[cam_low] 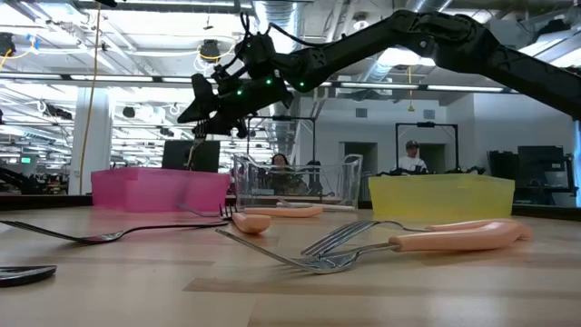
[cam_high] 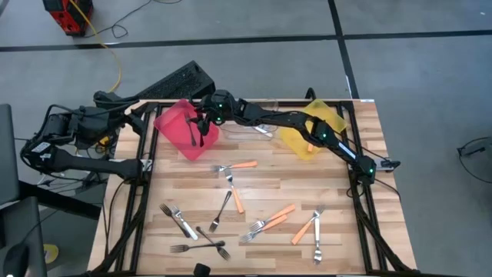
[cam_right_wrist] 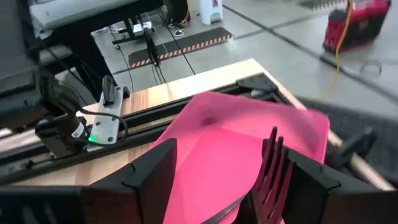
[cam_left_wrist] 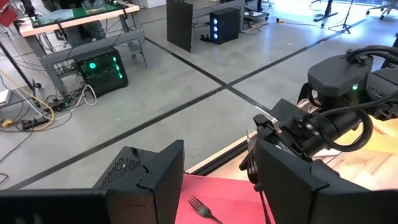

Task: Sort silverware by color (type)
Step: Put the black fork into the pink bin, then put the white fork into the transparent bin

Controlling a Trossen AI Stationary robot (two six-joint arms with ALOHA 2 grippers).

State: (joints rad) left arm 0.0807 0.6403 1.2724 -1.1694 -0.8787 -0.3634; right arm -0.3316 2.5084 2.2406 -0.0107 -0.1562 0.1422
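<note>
My right gripper (cam_high: 201,123) hangs over the pink bin (cam_high: 181,127) at the table's far left, fingers wide apart (cam_right_wrist: 230,162). A dark fork (cam_right_wrist: 272,171) stands between them, tines up, close beside one finger. Its handle hangs below the gripper (cam_low: 204,118) toward the bin (cam_low: 154,189). Another fork's tines (cam_left_wrist: 204,208) show inside the pink bin. Orange-handled forks (cam_high: 273,219), silver forks (cam_high: 178,221) and dark forks (cam_high: 204,248) lie flat on the wooden table. My left gripper (cam_high: 137,113) waits open at the far left edge, holding nothing. My right gripper has its fingers apart around the dark fork's neck (cam_right_wrist: 264,199), which runs lengthwise between them with the tines up. The fork stands close against the inner side of one finger (cam_right_wrist: 311,180). I cannot tell whether it still touches that finger.
A clear bin (cam_low: 295,182) and a yellow bin (cam_high: 315,131) stand along the far edge, right of the pink one. The right arm reaches across both. Loose forks are scattered over the table's near half. People stand in the room beyond.
</note>
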